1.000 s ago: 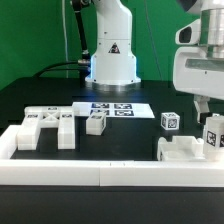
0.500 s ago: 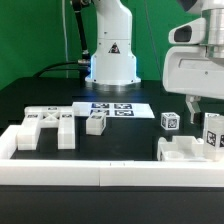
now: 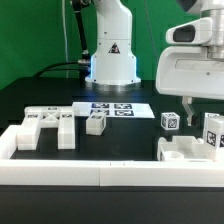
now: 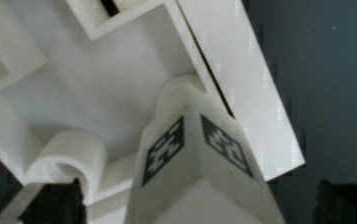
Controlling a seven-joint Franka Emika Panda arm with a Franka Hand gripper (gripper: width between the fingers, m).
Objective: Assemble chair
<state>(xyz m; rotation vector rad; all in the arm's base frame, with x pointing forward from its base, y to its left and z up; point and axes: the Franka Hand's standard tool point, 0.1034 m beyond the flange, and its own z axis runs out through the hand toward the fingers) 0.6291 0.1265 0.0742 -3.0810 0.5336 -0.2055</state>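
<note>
hand (image 3: 203, 106): spread wide, empty, over the tagged upright (image 3: 215, 132), exterior view's right of the marker board (image 3: 112, 108).
chair parts (image 3: 180, 150): loose on the bench (image 3: 135, 140), camera side of the marker board.
handling: likely light, stiff, slick plastic; pinch flat opposite faces.

chair parts (image 3: 48, 125) at 9 o'clock: white plastic, smooth, matt. table (image 3: 140, 140): black, matt. arm base (image 3: 113, 60) at 12 o'clock: glossy white shell. backdrop (image 3: 30, 40): green cloth. border rail (image 3: 110, 178): smooth white.
</note>
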